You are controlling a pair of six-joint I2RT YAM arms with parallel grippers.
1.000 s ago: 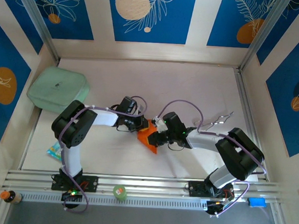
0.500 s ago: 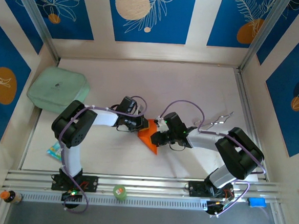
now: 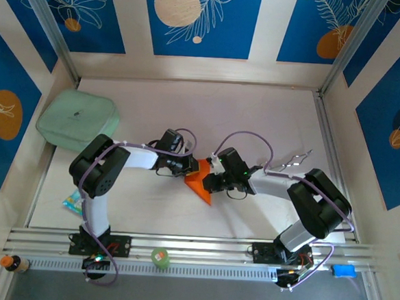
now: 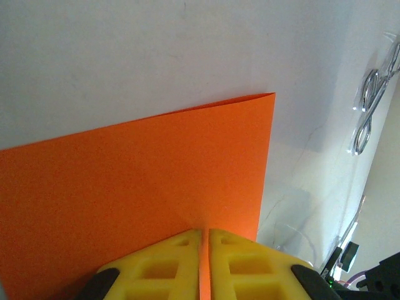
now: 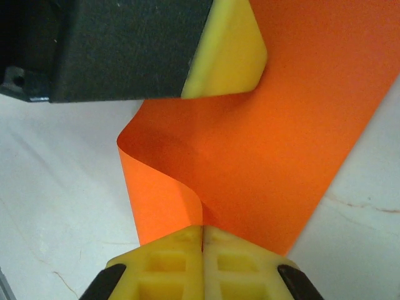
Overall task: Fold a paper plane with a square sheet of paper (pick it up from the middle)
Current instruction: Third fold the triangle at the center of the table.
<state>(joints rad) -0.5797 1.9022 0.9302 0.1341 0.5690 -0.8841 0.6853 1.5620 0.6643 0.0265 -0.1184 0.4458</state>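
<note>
From up top I see two arms, both folded the same way. Each rises from its base at the near edge, bends at a raised elbow out to its own side, then lays its forearm low and inward. The wrists meet nose to nose near the middle of the counter (image 3: pixel 257 113).

The left pincer (image 3: pixel 189 168) is clenched on the square sheet of paper (image 3: pixel 201 186). In its wrist view the two yellow fingers (image 4: pixel 240 253) sit pressed together, with a thin orange edge caught in the seam between them. The right pincer (image 3: pixel 209 182) is clamped on the same sheet from the opposite side. Its own camera shows the paper entering the slit between its closed fingers, then curling in a soft bend up toward the left arm's yellow pad just beyond.

The sheet hangs between the two grips, and from above it reads as a pointed wedge with its tip aimed at the near edge.

My count is one orange sheet, one pale green pad (image 3: pixel 77 119) at the far left of the counter, and one small green round object (image 3: pixel 160 258) on the rail in front. There is also one bent metal piece (image 3: pixel 292 161) to the right of the wrists.
</note>
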